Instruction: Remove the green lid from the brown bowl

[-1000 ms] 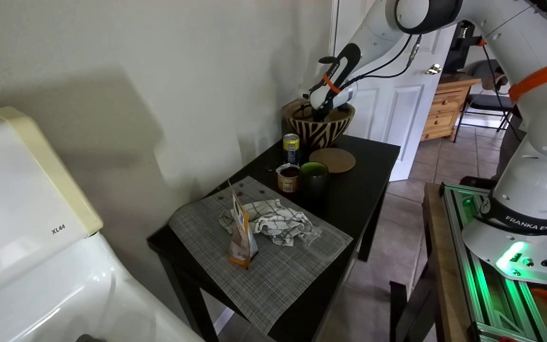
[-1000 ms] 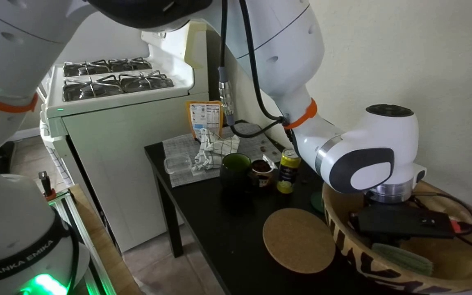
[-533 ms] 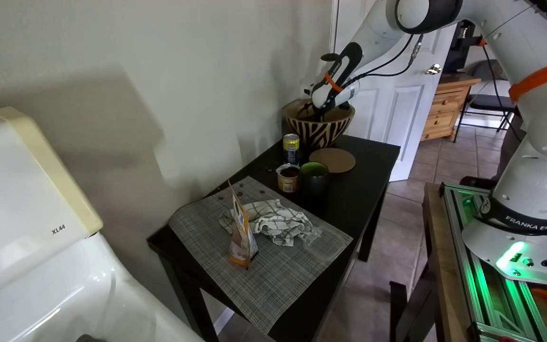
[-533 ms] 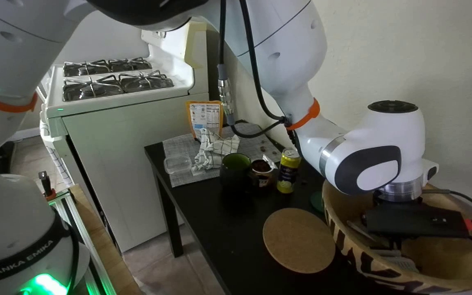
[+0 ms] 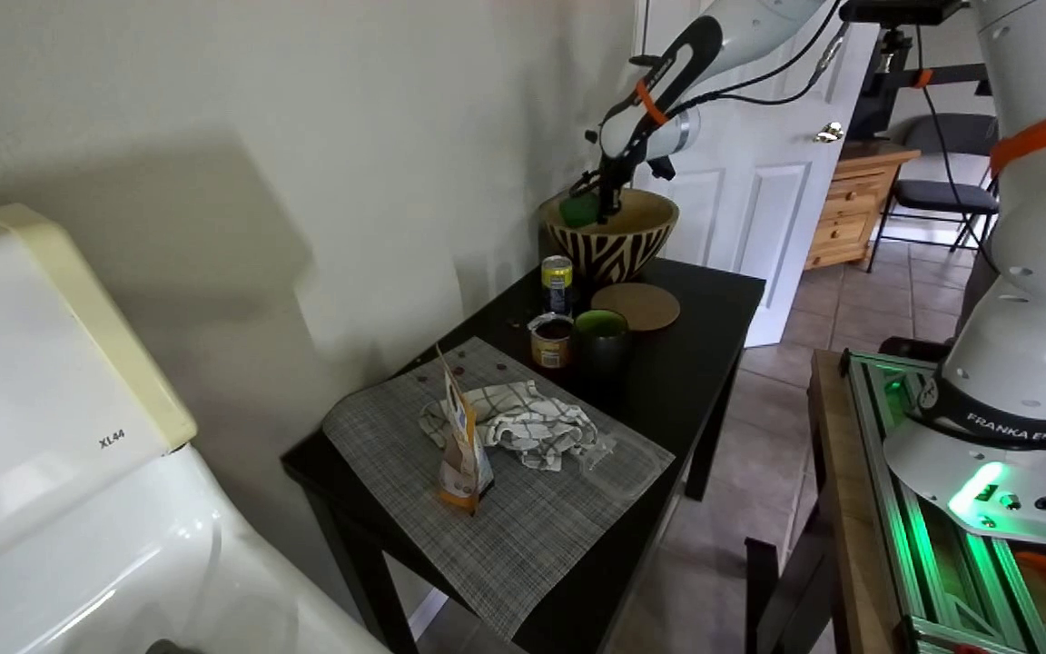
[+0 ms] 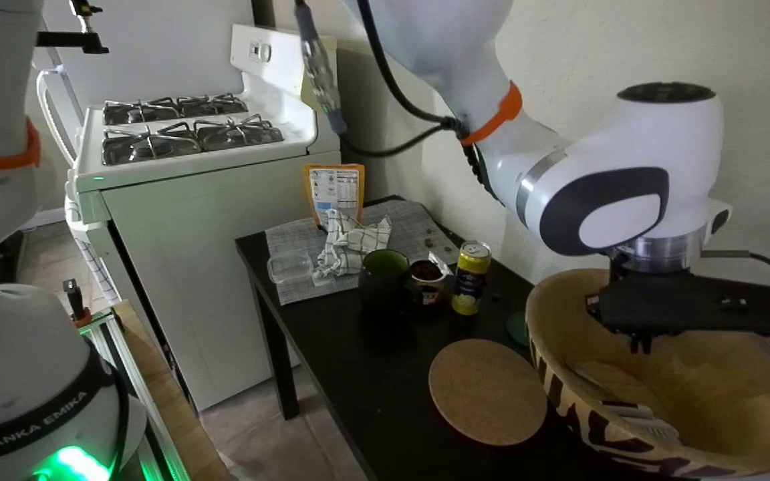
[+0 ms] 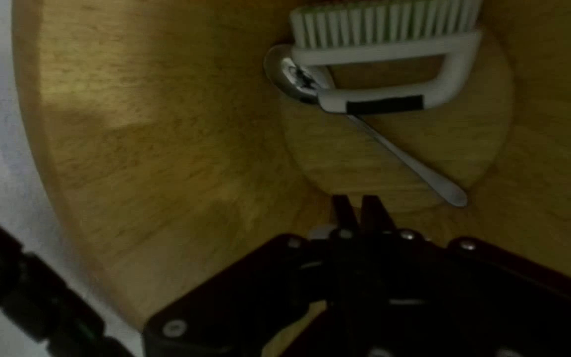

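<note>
The brown bowl [image 5: 618, 256], zebra-striped outside, stands at the table's far end by the wall. My gripper [image 5: 609, 218] is over it, fingertips around rim level. The green lid [image 5: 580, 210] shows right beside the fingers, face turned to that camera; I see it as gripped. In another exterior view my gripper [image 6: 640, 345] hangs above the bowl's inner wall [image 6: 746, 407], and its black housing hides the lid. In the wrist view the gripper [image 7: 358, 201] has its fingers almost together; the lid does not show there, apparently behind the hand.
Inside the bowl lie a white brush [image 7: 384, 53] and a spoon [image 7: 414, 166]. Beside it are a round brown board [image 6: 488, 392], a yellow can [image 6: 470, 277], an opened tub [image 6: 427, 287], a dark green mug [image 6: 385, 284] and a dark green disc [image 6: 517, 329]. The wall is close behind.
The arm has risen, lifting the gripper from deep in the bowl. One second ago a green shape covered the brush; now the brush lies uncovered and the lid shows beside the fingers.
</note>
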{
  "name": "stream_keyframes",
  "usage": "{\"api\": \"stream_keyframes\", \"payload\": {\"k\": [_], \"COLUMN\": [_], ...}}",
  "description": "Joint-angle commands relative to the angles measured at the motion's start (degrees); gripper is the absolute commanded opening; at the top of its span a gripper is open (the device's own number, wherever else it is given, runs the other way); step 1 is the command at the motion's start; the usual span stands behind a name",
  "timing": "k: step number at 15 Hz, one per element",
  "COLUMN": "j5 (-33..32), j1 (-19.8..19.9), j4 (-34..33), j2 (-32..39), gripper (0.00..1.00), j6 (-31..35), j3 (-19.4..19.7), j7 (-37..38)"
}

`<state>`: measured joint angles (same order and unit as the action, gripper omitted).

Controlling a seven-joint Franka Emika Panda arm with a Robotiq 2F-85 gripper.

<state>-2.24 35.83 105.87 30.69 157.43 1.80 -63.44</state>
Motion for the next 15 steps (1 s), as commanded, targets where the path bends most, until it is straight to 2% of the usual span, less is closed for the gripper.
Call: {"api": "stream_keyframes", "payload": {"k": [1,4,8,12,15], "j5": [6.9,11.7,15.0,18.6,21.8], "j1": [4.4,2.2,-4.8,-15.8,-22.3], "j4": [10.7,15.4,17.7,16.6,15.0], "j2": [-13.9,-23.8,-34.2,-38.0,-36.1], "gripper": [0.02,0.02,0.02,0.02,0.02], "j6": [-7.4,-14.1,-25.0,-32.8,-37.0], "j3": [-4.4,-1.7,2.4,4.7,5.0], "j7": [-8.6,-13.6,-18.4,-19.9,-19.9]}}
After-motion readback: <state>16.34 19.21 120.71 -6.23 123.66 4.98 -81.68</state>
